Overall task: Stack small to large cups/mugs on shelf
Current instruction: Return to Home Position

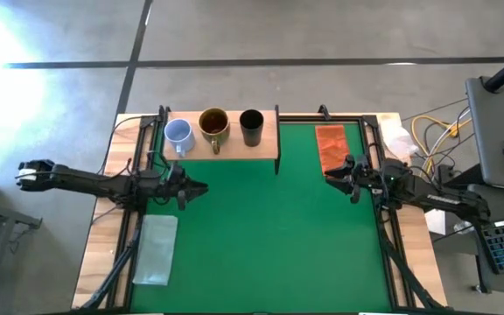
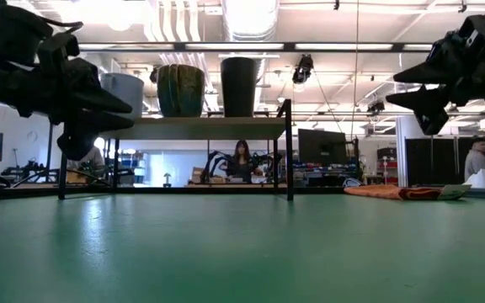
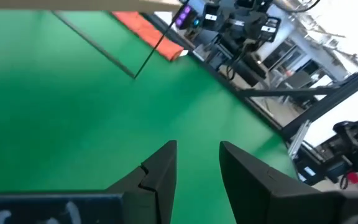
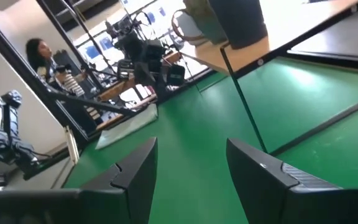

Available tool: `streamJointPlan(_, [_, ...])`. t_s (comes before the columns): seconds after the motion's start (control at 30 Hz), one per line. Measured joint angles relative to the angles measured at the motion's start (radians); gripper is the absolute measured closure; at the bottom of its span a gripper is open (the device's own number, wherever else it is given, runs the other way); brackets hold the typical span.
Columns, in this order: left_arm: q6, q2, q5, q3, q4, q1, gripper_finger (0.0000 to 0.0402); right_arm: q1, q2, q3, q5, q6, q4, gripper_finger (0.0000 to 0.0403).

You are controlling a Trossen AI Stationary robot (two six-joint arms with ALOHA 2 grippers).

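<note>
The shelf (image 1: pixel 234 150) holds a blue mug (image 1: pixel 178 134), brown mug (image 1: pixel 213 123) and black cup (image 1: pixel 251 124).

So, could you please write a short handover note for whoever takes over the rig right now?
Left claw: open, empty, raised over the green mat, in front of the shelf's left end.
Right claw: open, empty, raised by the orange cloth.
Shelf: blue-grey mug, brown mug and black cup stand in a row, short to tall from the left.
Done: all three cups are on the shelf.
Left: park both arms at home.
</note>
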Motion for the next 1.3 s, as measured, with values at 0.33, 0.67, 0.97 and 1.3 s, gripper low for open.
streamJointPlan(0.33, [0.000,0.126,0.000,0.000,0.003,0.000,0.0294,0.000,0.017,0.000,0.000,-0.004,-0.001,0.0218])
streamJointPlan(0.67, [0.000,0.250,0.000,0.000,0.002,0.000,0.0294,0.000,0.016,0.000,0.000,-0.004,-0.001,0.0218])
streamJointPlan(0.97, [0.000,0.356,0.000,0.000,0.002,0.000,0.0294,0.000,0.016,0.000,0.000,-0.004,-0.001,0.0218])
streamJointPlan(1.3, [0.003,0.459,-0.001,0.000,0.011,0.000,0.0294,0.000,0.017,0.000,0.000,-0.004,-0.001,0.0218])
